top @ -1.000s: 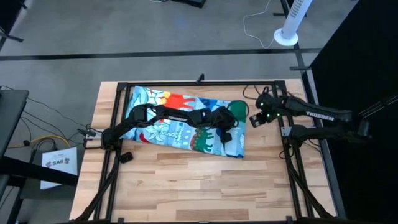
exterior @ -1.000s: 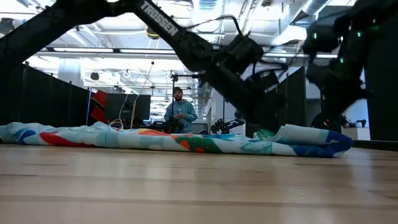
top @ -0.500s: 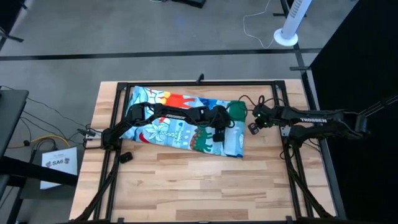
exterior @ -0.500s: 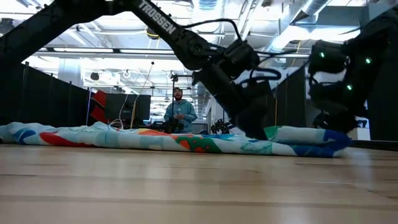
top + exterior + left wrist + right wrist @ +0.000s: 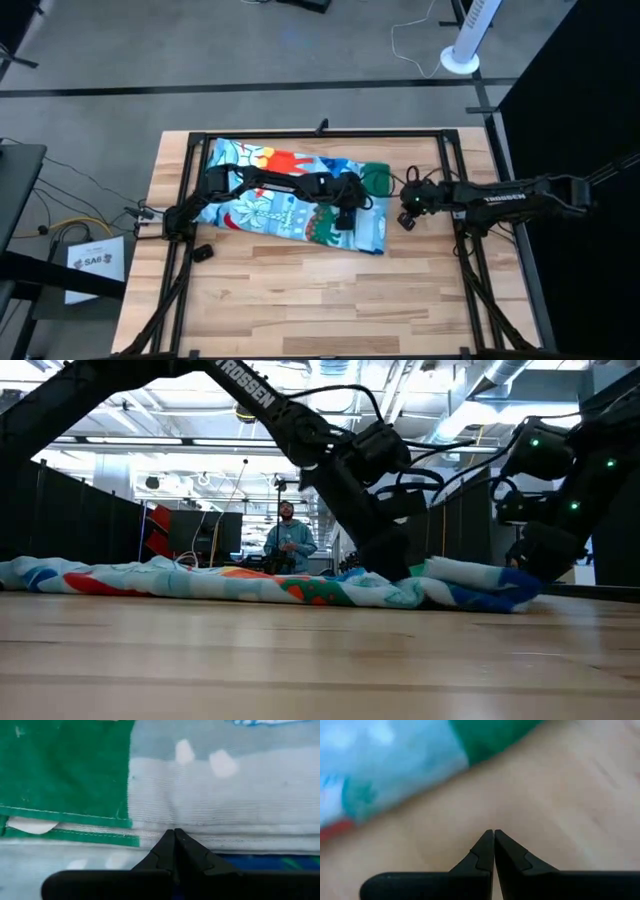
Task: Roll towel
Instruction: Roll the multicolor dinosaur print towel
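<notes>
Rolling barely begun: my left gripper [image 5: 174, 832], fingers closed, presses the towel [image 5: 270, 190]; right gripper [image 5: 493, 834], closed empty, beside its edge; next, tuck.

Grey floor [image 5: 300, 50], white fan base [image 5: 461, 60], a person [image 5: 288, 540] beyond the table [image 5: 300, 290].

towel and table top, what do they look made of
The towel looks like soft woven cotton terry, matte: the left wrist view shows a fine ribbed weave and stitched hems, and it slumps in loose folds. The table top looks like pale wooden boards joined edge to edge, with visible grain and seams and a slight sheen, perhaps sealed.
</notes>
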You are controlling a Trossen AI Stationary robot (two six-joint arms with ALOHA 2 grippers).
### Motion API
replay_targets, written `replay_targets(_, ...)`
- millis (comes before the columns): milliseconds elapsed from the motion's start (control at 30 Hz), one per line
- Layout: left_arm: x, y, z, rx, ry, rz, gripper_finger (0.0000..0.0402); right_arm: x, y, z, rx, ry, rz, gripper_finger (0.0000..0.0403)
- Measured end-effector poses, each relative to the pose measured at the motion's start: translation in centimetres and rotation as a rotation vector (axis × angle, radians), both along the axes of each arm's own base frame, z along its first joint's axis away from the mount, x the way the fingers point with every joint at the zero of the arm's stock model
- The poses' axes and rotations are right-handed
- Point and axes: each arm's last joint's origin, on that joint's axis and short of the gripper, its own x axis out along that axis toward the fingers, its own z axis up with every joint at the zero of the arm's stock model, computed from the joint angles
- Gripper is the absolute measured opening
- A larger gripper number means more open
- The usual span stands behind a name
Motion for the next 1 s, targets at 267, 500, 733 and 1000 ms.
replay_targets(267,1.1,0.5,5.2,0.072,-0.198,-0.038,0.0,0.5,1.5,0.1,-0.005,0.0,0.101,0.0)
replay_targets(500,1.8,0.6,-0.4,0.028,-0.132,-0.028,0.0,0.8,1.6,-0.2,-0.006,0.015,0.096,0.0)
replay_targets(733,1.4,0.2,-1.8,0.071,-0.041,-0.09,0.0,0.8,1.7,-0.2,-0.009,0.016,0.097,0.0005)
replay_targets(1000,1.2,-0.9,-2.1,0.142,0.012,-0.189,0.0,1.0,2.1,-0.1,-0.011,-0.003,0.155,0.0075)
